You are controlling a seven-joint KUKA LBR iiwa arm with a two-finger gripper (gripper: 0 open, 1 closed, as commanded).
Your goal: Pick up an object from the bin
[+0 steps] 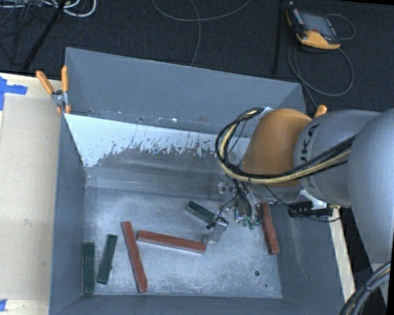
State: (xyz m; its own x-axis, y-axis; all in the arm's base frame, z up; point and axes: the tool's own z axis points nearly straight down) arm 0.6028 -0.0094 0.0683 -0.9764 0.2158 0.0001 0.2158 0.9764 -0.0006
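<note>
A: Where is the pincer [218, 225]?
B: Over the long red-brown bar's [170, 241] right end, with the dark green bar [198, 211] just beyond. Clenched or released, I cannot tell.
A: Straddle one bar squarely, I'd say.

Silver arm [376, 154]; orange cover [275, 144] (looped cables [229, 132])

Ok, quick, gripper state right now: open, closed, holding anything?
Gripper: cannot be told. It sits low near the middle of the bin, beside a short dark green bar and the right end of a brown bar.
</note>
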